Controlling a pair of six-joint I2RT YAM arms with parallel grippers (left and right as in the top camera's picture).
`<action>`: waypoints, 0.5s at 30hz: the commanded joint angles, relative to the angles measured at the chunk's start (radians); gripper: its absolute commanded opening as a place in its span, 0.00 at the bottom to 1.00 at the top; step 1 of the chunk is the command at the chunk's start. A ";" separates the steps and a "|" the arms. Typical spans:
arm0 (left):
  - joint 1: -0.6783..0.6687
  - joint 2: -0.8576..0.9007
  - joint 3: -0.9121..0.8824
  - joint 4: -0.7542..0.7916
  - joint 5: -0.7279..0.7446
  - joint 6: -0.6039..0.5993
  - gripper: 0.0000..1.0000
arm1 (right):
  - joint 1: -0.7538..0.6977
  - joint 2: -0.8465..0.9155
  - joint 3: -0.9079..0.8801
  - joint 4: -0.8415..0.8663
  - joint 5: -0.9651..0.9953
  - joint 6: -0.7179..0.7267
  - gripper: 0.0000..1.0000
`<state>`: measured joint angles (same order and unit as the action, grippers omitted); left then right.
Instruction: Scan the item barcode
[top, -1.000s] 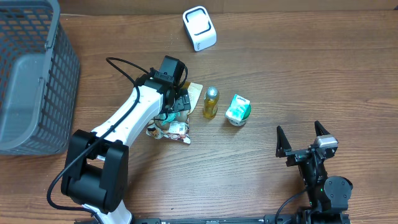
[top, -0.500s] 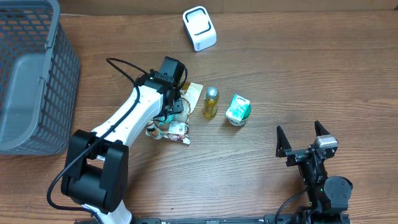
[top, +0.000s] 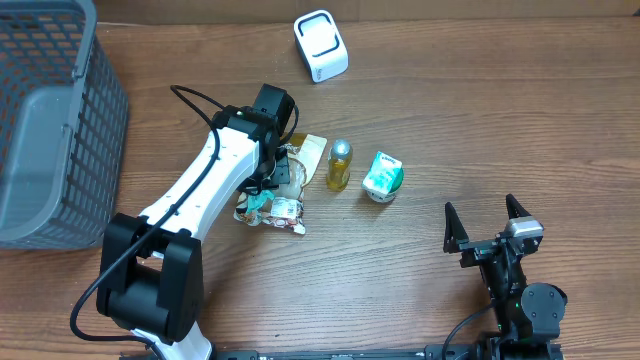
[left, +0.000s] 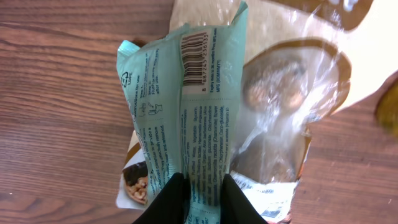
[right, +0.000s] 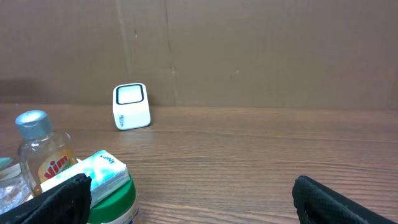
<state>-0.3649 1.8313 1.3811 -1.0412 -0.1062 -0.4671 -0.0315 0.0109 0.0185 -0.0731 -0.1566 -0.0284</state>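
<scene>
brown wooden desk (top: 450, 110) seen from above. just off its centre, toward 9 o'clock, is a small heap of snack packets, and the white left arm reaches down onto it. the left hand (left: 202, 182) is pressed together on a teal packet (left: 199, 112), pinching a raised lengthwise fold of it between two black fingers (left: 173, 198). in the left wrist view the packet runs from 6 o'clock up to 12 o'clock. its barcode (left: 194, 50) sits near the 12 o'clock end, facing the camera. whether the packet is lifted off the desk cannot be told. touching it on the 3 o'clock side is a clear packet (left: 280, 106) with brown lumps inside, too blurred to name.

from above, a small yellow bottle (top: 340, 165) stands just beside the heap at its 3 o'clock. a green and white tub (top: 382, 177) is next along in the same direction. a white scanner (top: 321, 45) sits at the desk's 12 o'clock edge, well apart from the packet. a grey mesh basket (top: 105, 130) fills the 9 to 10 o'clock edge. the right hand (top: 480, 215) is at 4 o'clock, fingers spread wide, holding nothing.
</scene>
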 joint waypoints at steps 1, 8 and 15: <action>0.004 -0.031 0.006 -0.028 0.030 0.093 0.16 | -0.003 -0.008 -0.011 0.003 0.006 0.005 1.00; 0.004 -0.031 -0.002 -0.089 0.029 0.237 0.17 | -0.003 -0.008 -0.011 0.003 0.006 0.005 1.00; 0.013 -0.031 -0.004 -0.089 0.029 0.243 0.50 | -0.003 -0.008 -0.011 0.003 0.006 0.005 1.00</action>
<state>-0.3649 1.8309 1.3808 -1.1309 -0.0860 -0.2565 -0.0315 0.0109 0.0185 -0.0731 -0.1566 -0.0284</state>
